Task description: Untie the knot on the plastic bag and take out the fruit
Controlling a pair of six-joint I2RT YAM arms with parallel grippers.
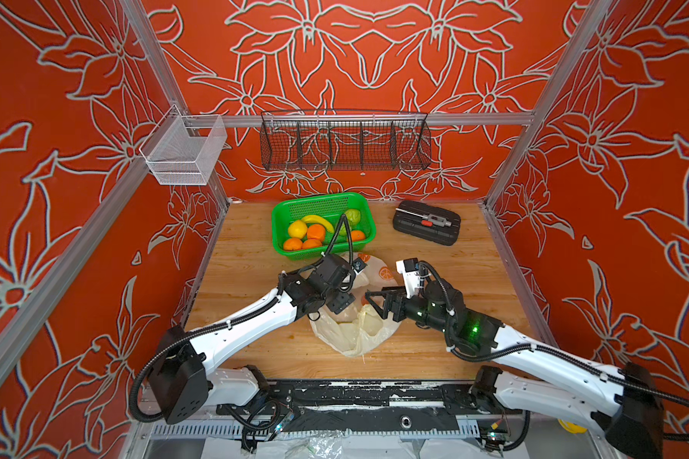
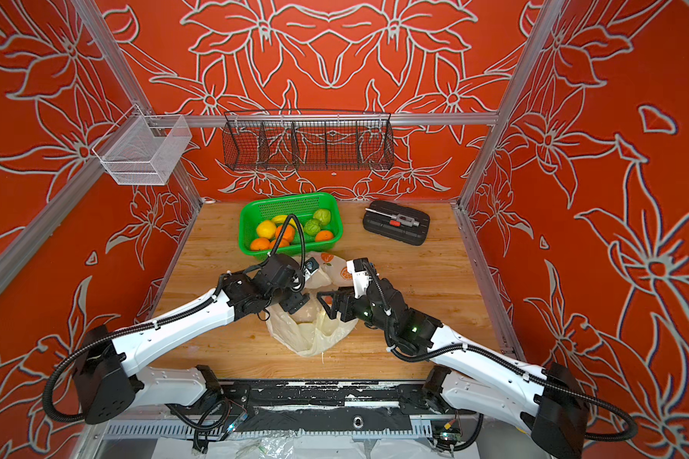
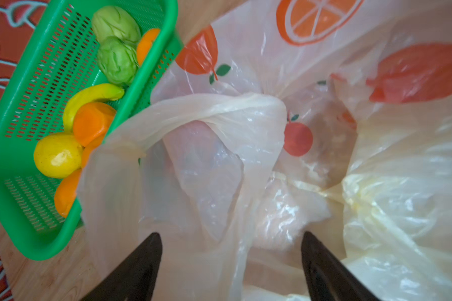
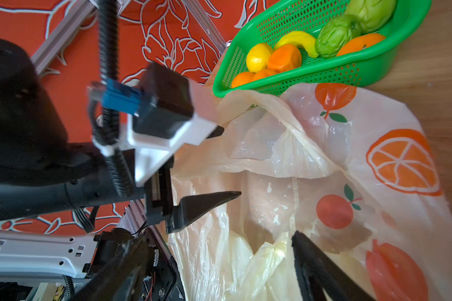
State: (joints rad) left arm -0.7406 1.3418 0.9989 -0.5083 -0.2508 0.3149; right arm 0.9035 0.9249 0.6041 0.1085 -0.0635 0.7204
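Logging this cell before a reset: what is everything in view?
plastic bag: one, cream-white with orange prints, mid-table
green basket: one, green, behind the bag
oranges: four, orange, in the green basket
lemon: one, yellow, in the green basket
banana: one, yellow, in the green basket
bumpy green fruits: two, green, in the green basket
tool case: one, black, table's back right
hand tool: one, grey and red, on the case
wire basket: one, black, rear rail
mesh basket: one, white, left rail
table: one, light wood
left gripper: one, black, open at the bag
right gripper: one, black, open at the bag
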